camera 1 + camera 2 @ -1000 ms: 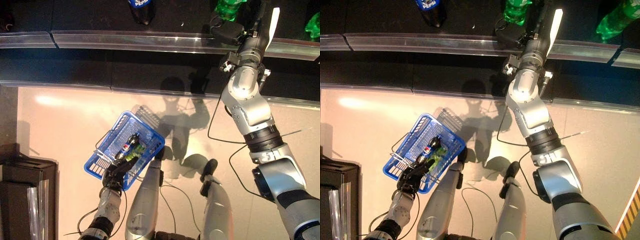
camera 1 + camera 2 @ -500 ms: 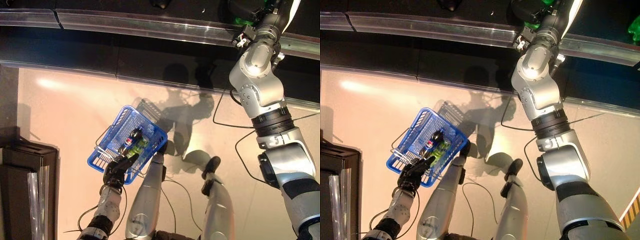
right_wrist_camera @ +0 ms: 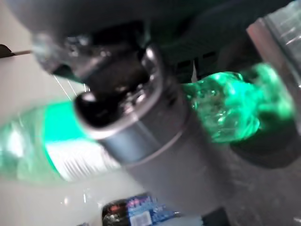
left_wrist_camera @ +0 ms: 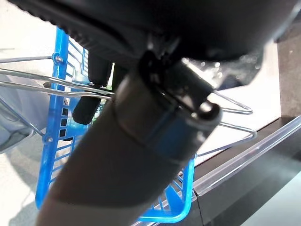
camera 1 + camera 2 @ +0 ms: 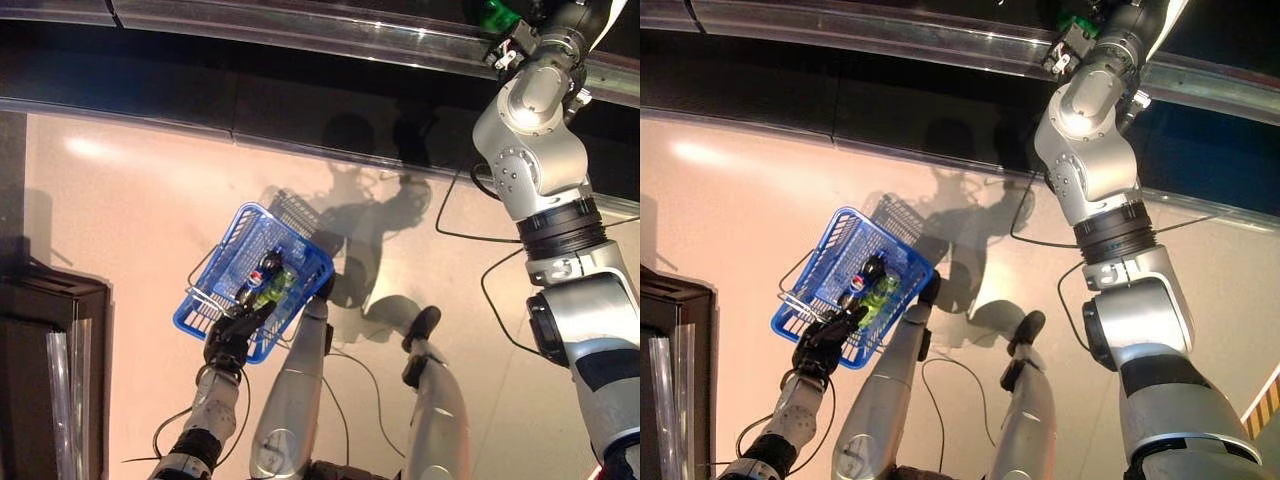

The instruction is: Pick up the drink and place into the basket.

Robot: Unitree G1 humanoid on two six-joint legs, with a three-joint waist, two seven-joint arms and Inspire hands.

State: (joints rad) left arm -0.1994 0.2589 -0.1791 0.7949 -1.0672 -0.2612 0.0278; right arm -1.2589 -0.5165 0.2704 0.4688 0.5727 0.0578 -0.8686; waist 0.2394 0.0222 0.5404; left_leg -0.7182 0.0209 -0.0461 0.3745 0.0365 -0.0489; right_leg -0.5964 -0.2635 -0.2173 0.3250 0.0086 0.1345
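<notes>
Blue wire-and-plastic shopping basket hanging at lower left of the eye views, gripped by its thin metal handles in the curled dark left hand, presumably kept low and out to the side so a drink can be dropped in from above. Two bottles already lying inside: a dark cola bottle and a green one, side by side, long axes running from the basket's near corner toward upper right.

Right arm stretched up to the dark shelf at the upper right corner. Green translucent drink bottle seen in the right wrist view, close against the right hand; fingers not shown well enough to tell whether closed on it. Only a sliver of green visible at the top edge in the eye views, so the bottle's axis hard to read; apparently standing upright on the shelf. Likely step: securing the bottle before carrying it down to the basket.
</notes>
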